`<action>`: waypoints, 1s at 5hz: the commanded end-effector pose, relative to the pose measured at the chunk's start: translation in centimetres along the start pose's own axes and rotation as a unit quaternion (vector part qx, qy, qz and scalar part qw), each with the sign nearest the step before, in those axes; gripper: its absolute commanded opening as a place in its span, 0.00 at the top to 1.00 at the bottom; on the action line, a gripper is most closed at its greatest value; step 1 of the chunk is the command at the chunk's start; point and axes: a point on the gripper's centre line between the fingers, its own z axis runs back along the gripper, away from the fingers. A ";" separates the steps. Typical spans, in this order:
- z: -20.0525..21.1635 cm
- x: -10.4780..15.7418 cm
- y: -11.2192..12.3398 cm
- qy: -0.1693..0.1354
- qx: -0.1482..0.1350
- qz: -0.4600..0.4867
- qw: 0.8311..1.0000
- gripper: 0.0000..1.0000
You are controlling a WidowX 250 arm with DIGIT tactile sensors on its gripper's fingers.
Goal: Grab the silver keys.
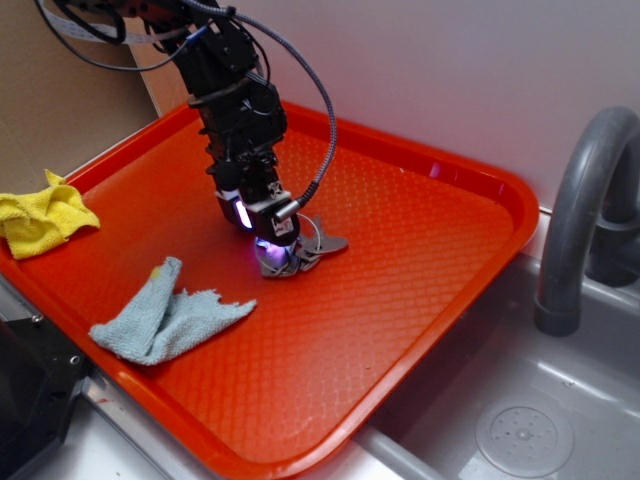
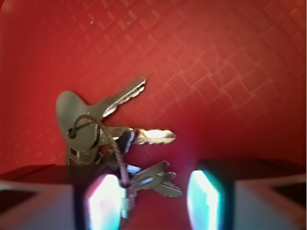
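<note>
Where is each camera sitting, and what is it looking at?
Exterior: it sits off the robot, above and beside the red tray, looking down at an angle; the black arm and its tool show, plus two cloths and a sink tap.
Wrist: it rides on the arm just behind the tool, looking down at the tray up close; only the two glowing fingertips show at the bottom edge.
Shared: both see the silver keys on the red tray, right by the tool.
</note>
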 end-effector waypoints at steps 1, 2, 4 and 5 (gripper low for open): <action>0.0 -0.2 -2.0 -0.021 0.026 -0.004 0.999 1.00; 0.2 -0.2 -1.9 -0.032 0.044 0.003 0.999 1.00; 11.8 -2.9 2.6 -0.167 0.064 0.038 0.983 1.00; 17.0 -5.2 2.8 -0.200 0.073 0.065 0.975 1.00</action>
